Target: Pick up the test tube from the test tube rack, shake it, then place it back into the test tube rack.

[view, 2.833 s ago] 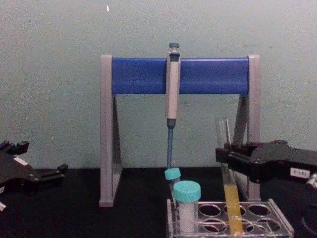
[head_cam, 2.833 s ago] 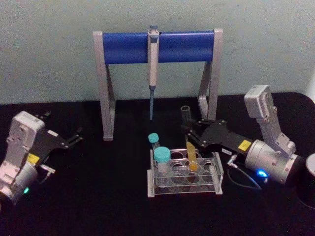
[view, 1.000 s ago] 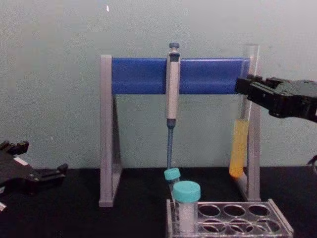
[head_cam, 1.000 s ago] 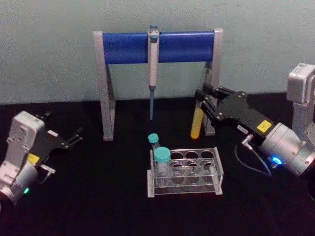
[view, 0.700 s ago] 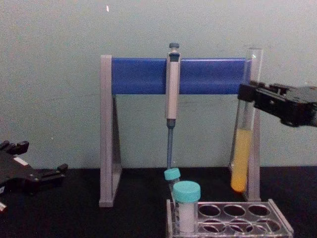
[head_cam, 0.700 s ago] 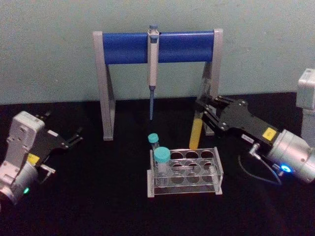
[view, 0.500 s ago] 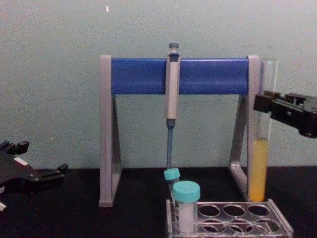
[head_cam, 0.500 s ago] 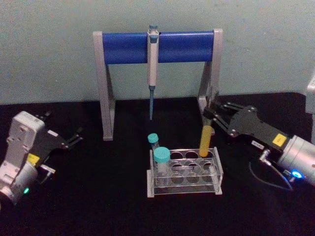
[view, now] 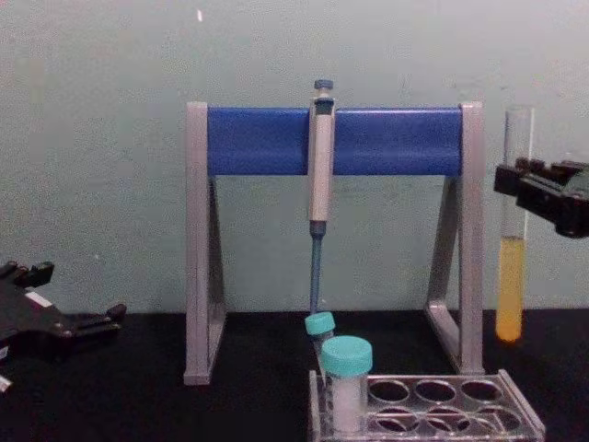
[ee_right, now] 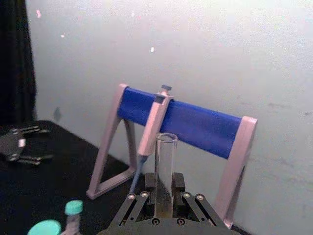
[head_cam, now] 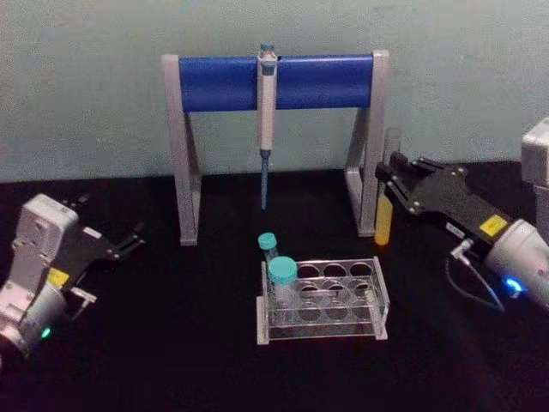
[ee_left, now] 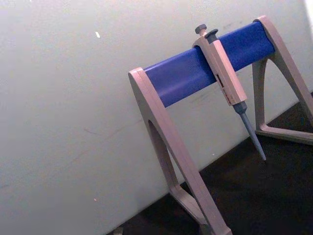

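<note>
The fingers of the right gripper (head_cam: 390, 178) are clamping the tall, slim, uncapped clear glass test tube (head_cam: 383, 225) on its empty upper part, above the yellow-orange liquid. That grip is probably chosen so the contents stay visible and the glass cannot slide down. The tube is hanging upright in the air, its open mouth up, which is keeping the liquid from spilling. It is sitting just to the right of the right leg of the grey-and-blue pipette stand (head_cam: 274, 81), behind and above the low clear plastic test tube rack (head_cam: 378, 296). It is lifted well clear of the holes, seemingly to give room for shaking. Two shorter teal-capped white tubes (head_cam: 281, 276) are standing in the rack's left end. Farther out, the left gripper (head_cam: 107, 221) is resting idle over the black table (head_cam: 171, 352) on the left, its fingers spread apart.
</note>
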Robot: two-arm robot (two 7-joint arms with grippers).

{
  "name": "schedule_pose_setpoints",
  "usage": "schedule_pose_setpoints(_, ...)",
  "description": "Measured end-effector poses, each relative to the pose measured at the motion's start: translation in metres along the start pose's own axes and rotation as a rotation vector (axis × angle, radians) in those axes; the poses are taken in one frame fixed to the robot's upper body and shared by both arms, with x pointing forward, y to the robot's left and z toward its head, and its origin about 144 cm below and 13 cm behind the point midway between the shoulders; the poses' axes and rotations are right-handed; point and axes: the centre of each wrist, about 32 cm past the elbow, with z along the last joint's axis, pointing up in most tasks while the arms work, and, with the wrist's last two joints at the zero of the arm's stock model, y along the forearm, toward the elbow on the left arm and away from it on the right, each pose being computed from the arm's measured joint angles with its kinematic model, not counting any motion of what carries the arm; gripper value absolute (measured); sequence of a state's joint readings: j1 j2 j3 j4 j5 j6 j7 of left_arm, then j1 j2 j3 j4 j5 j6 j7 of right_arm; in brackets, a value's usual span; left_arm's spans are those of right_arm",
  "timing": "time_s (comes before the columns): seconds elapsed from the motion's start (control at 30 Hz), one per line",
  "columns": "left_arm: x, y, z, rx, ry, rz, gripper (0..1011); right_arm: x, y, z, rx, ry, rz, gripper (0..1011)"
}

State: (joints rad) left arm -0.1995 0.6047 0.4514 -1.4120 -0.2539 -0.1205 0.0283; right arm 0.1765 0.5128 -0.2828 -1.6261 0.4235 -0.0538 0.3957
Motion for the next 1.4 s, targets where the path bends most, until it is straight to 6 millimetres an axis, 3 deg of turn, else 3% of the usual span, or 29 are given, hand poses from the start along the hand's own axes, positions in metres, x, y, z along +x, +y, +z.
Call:
schedule_pose_setpoints(0.3,0.000,0.000,0.000,0.000,0.000,0.000,1001,-0.004,0.018,-0.005,0.037,0.042,-0.006,229)
schedule_pose_setpoints(0.6,0.000,0.000,0.000,0.000,0.000,0.000,1001,-0.007,0.026,-0.008,0.081,0.150,0.125,229)
schedule_pose_setpoints(1.07,0.000,0.000,0.000,0.000,0.000,0.000,1001,0.001,0.005,-0.004,0.047,0.144,0.290,229)
schedule_pose_setpoints(1.4,0.000,0.000,0.000,0.000,0.000,0.000,1001,0.015,-0.011,0.007,-0.008,0.078,0.232,229)
